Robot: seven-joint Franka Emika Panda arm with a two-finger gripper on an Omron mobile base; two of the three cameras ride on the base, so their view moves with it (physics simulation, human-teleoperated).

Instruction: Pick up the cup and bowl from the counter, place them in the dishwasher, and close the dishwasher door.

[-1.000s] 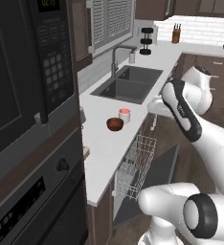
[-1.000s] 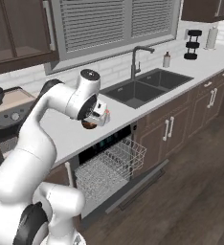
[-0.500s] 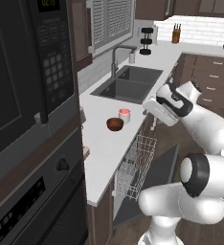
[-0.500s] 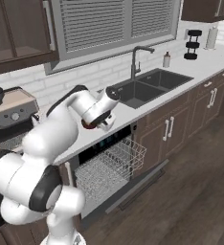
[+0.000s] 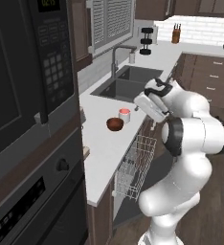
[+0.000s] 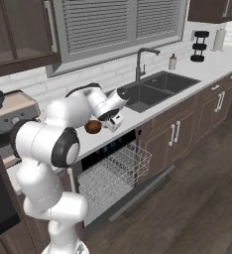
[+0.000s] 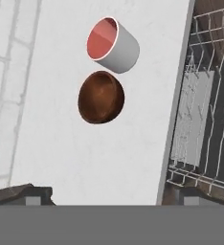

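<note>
Nothing of the task looks done yet, as far as I can judge: cup and bowl both sit on the counter, the wire rack is pulled out bare, and the dishwasher door hangs down open. What remains, by my reading, is both pickups, both placements in the rack, and the closing of the door.

From the left base view, going left to right, the black wall oven fills the near side, then comes the white counter with the bowl and the cup just beside each other, close to touching or touching. Next is the gripper, above the counter's front edge and near the cup, with its jaws spread wide and nothing between them. Behind them lies the dark sink with its tap.

In the hand view the bowl is a round, glossy, dark reddish-brown dish, open side up, with a smooth inside. The cup is reddish-pink inside with pale whitish sides; its wall seems to meet the bowl's rim. To the right runs the counter edge, and beyond it the white wires of the rack.

In the right base view the bowl shows just beside the arm's hand, and the rack stands out below the counter.
</note>
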